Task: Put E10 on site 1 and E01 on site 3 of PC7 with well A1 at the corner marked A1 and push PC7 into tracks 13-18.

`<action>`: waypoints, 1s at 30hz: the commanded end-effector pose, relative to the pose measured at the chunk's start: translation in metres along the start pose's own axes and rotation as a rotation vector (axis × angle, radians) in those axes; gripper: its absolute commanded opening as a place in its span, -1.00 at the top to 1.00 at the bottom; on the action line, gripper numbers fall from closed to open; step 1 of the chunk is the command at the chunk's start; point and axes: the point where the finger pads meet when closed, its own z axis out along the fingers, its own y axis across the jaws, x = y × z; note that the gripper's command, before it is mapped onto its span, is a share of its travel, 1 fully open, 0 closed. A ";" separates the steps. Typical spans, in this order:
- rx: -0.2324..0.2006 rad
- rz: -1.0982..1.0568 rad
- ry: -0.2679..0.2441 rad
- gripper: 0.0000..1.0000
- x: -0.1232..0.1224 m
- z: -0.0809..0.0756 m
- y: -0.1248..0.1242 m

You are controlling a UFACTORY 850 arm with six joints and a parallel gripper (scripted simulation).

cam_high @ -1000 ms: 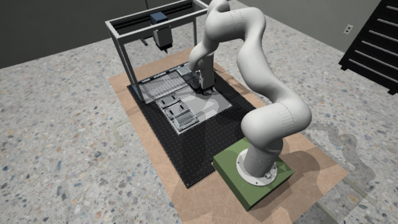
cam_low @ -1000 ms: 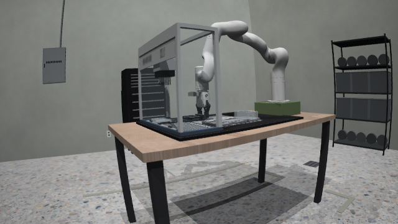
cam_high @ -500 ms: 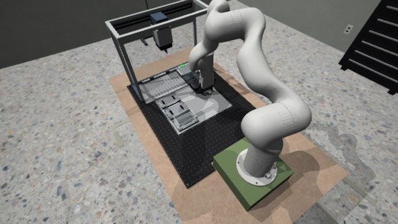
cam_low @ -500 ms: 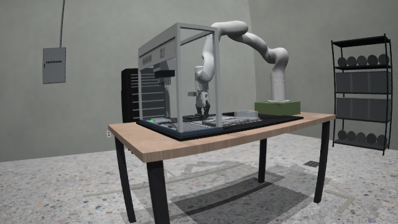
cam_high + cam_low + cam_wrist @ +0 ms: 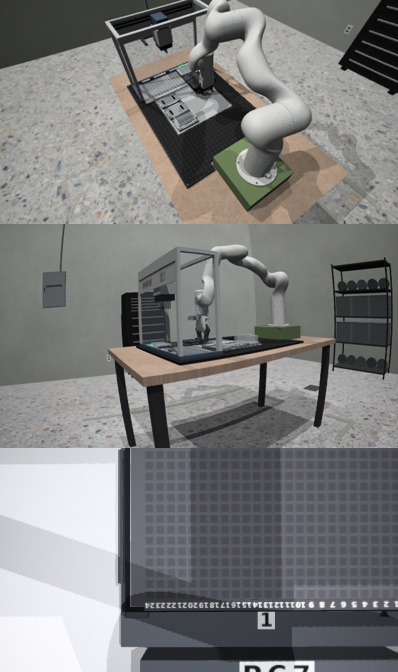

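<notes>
The plate carrier PC7 lies in the rails at the right side of the instrument. Its handle label shows at the bottom of the wrist view. The green lamp behind it is lit, and it also shows in the exterior view. The fine-welled plate E10 sits flat on site 1, just above the "1" mark. A light plate, E01, sits at the carrier's far end. E07 stands in the nearest nest. My gripper is down at the carrier's handle end, holding the handle.
The two farther nests hold no plate. The instrument's grey frame with its pipetting head spans the rails. One frame post stands close beside my wrist. The arm's green base sits at the near end.
</notes>
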 end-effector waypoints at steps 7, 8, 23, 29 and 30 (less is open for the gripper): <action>0.000 0.000 0.001 -0.63 0.001 -0.001 0.000; 0.000 0.000 0.001 -0.63 0.001 -0.001 0.000; 0.000 0.000 0.001 -0.63 -0.007 -0.001 0.000; 0.000 0.000 0.001 -0.63 -0.007 -0.001 0.000; 0.000 0.000 0.001 -0.63 -0.007 -0.001 0.000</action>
